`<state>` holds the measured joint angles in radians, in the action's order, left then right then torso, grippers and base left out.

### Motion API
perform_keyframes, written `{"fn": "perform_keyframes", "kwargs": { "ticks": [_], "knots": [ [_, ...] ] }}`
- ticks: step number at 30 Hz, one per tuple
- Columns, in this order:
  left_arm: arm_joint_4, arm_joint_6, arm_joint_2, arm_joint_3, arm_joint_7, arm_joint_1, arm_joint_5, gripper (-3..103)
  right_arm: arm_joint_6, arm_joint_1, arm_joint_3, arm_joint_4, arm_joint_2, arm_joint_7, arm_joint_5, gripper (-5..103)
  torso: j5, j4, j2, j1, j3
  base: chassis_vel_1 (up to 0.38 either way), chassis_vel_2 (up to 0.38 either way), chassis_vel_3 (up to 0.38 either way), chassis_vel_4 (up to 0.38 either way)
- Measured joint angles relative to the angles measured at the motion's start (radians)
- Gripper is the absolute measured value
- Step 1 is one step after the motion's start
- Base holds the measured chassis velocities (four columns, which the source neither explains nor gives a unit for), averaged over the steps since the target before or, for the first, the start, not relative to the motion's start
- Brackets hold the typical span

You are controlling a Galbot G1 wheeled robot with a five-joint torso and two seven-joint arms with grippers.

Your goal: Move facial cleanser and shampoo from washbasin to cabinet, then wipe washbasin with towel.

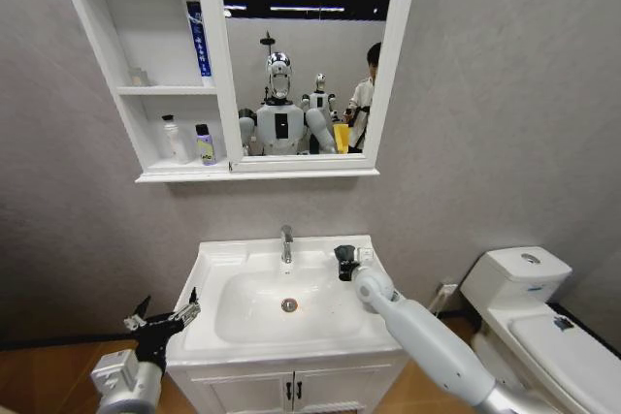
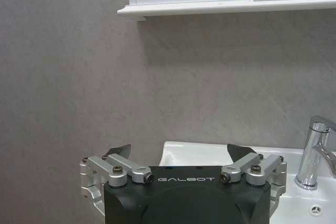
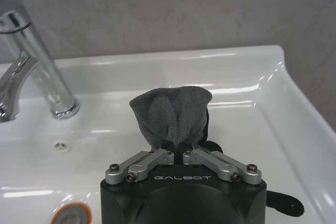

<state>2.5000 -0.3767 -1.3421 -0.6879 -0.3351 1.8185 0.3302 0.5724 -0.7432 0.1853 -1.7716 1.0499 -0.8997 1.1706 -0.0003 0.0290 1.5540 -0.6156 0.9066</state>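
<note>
Fuzzy grey cloth towel (image 3: 170, 114); glossy white ceramic washbasin (image 3: 252, 103); polished chrome tap (image 3: 37, 61).

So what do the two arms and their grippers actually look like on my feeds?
Both arms have smooth light-grey shells. The right gripper has a black housing lettered GALBOT in white, with silver bolted linkage bars. The left gripper matches it: black GALBOT housing, silver linkages with dark bolts, and dark pointed fingertips. From the head view, both grippers look dark with metallic links.
</note>
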Motion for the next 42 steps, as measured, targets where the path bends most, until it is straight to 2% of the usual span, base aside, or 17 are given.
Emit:
{"fn": "perform_keyframes", "kwargs": {
  "ticks": [2, 6, 14, 22, 28, 36, 42],
  "knots": [
    [0.000, 0.000, 0.000, 0.000, 0.000, 0.000, 0.000, 100, 0.002, -0.030, 0.026, -0.022, 0.028, -0.067, 0.032, 2, 0.0001, -0.0002, 0.000, 0.000, 0.000, 0.000, 0.000, 0.000, 0.000],
    [0.000, 0.000, 0.000, 0.000, 0.000, 0.000, 0.000, 100, 0.002, -0.066, 0.032, 0.004, 0.054, -0.087, 0.008, 2, 0.0001, 0.0000, 0.000, 0.000, 0.000, 0.000, 0.000, 0.000, 0.000],
    [0.000, 0.000, 0.000, 0.000, 0.000, 0.000, 0.000, 100, 0.000, -0.124, -0.003, 0.133, 0.122, -0.028, -0.126, 2, 0.0002, 0.0000, 0.000, 0.000, 0.000, 0.000, 0.000, 0.000, 0.000],
    [0.000, 0.000, 0.000, 0.000, 0.000, 0.000, 0.000, 100, -0.002, -0.100, -0.028, 0.189, 0.132, -0.002, -0.149, 2, 0.0002, 0.0000, 0.000, 0.000, 0.000, 0.000, 0.000, 0.000, 0.000],
    [0.000, 0.000, 0.000, 0.000, 0.000, 0.000, 0.000, 100, -0.003, -0.076, -0.017, 0.226, 0.114, 0.018, -0.146, 2, 0.0004, -0.0001, 0.000, 0.000, 0.000, 0.000, 0.000, 0.000, 0.000],
    [0.000, 0.000, 0.000, 0.000, 0.000, 0.000, 0.000, 100, -0.014, -0.061, -0.001, 0.283, 0.138, 0.054, -0.169, 2, 0.0001, 0.0002, 0.000, 0.000, 0.000, 0.000, 0.000, 0.000, 0.000],
    [0.000, 0.000, 0.000, 0.000, 0.000, 0.000, 0.000, 100, -0.029, -0.035, 0.017, 0.336, 0.180, 0.087, -0.190, 2, 0.0002, 0.0002, 0.000, 0.000, 0.000, 0.000, 0.000, 0.000, 0.000]
  ]
}}
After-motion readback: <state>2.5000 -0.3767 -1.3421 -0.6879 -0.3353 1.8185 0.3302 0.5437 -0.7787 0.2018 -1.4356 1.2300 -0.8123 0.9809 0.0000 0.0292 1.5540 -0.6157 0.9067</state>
